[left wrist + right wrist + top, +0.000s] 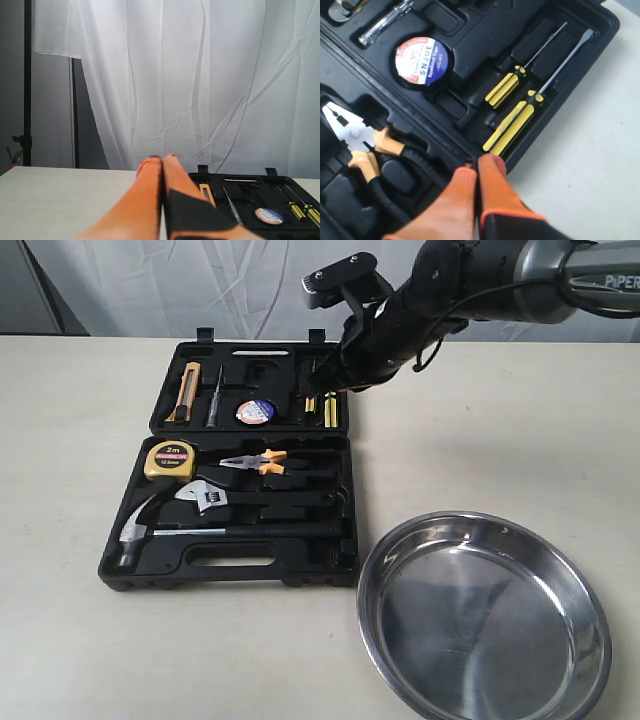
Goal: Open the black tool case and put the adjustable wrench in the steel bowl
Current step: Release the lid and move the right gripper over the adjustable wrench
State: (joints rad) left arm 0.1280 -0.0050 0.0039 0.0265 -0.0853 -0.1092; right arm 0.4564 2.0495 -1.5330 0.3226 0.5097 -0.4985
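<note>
Adjustable wrench [205,496]: seated in the near half of the open black tool case [300,570], between pliers [255,462] on the far side and hammer [200,532] on the near side, uncovered. Tape measure [168,459] far-left of it. Steel bowl [480,620]: near right, just beside the case. Right gripper [477,172]: fingers pressed together, empty, over the case's right edge by the yellow screwdrivers [512,122]. Left gripper [162,160]: closed tight, empty, apart from the case.

table [70,640] under tool case [300,567], steel bowl [485,618]
</note>
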